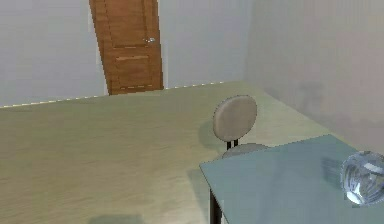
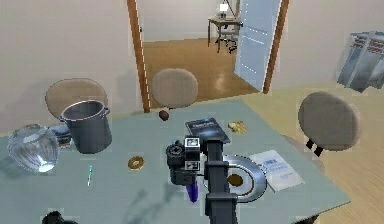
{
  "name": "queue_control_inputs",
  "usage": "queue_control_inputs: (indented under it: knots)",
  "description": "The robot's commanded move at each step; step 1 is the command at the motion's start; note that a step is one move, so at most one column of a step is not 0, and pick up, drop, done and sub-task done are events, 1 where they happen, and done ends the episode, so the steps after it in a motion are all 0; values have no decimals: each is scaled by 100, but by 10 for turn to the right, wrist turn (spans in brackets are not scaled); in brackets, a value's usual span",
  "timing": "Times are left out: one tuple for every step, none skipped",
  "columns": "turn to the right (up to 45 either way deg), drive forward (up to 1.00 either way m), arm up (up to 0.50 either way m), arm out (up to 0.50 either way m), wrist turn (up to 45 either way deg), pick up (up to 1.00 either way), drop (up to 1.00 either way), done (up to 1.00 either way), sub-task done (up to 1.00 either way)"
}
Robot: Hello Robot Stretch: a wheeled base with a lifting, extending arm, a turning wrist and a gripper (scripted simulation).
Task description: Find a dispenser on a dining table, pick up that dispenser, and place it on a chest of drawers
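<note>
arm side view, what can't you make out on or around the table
1. The gripper, arm side view: a blue thing sits at its tip against the table, so can't tell if it's held.
2. The dark thing, arm side view: cut off by the bottom edge.
3. The brown blob by the pot: too small to name.

A: What does the worktop (image 2: 285, 135) look like?
B: It has a pale grey-blue top. At the arm side view's left is a clear glass bowl (image 2: 32, 148), with a grey pot (image 2: 88, 125) just beside it.
A: And the far side?
B: A small brown round item (image 2: 163, 116), a dark flat box (image 2: 207, 128) and a small golden bit (image 2: 238, 126).
A: Nearer?
B: A golden ring-shaped piece (image 2: 135, 162), a thin teal stick (image 2: 90, 177), a grey round plate (image 2: 252, 182) and a white booklet (image 2: 277, 170) touching the plate's right rim.
A: And the forward view?
B: The worktop (image 1: 270, 180) corner is at the bottom right, and the glass bowl (image 1: 362, 178) is at the right edge.
</note>
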Motion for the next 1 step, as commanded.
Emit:
queue_control_inputs:
  knots:
    - [0, 0, -30, 0, 0, 0, 0, 0, 0]
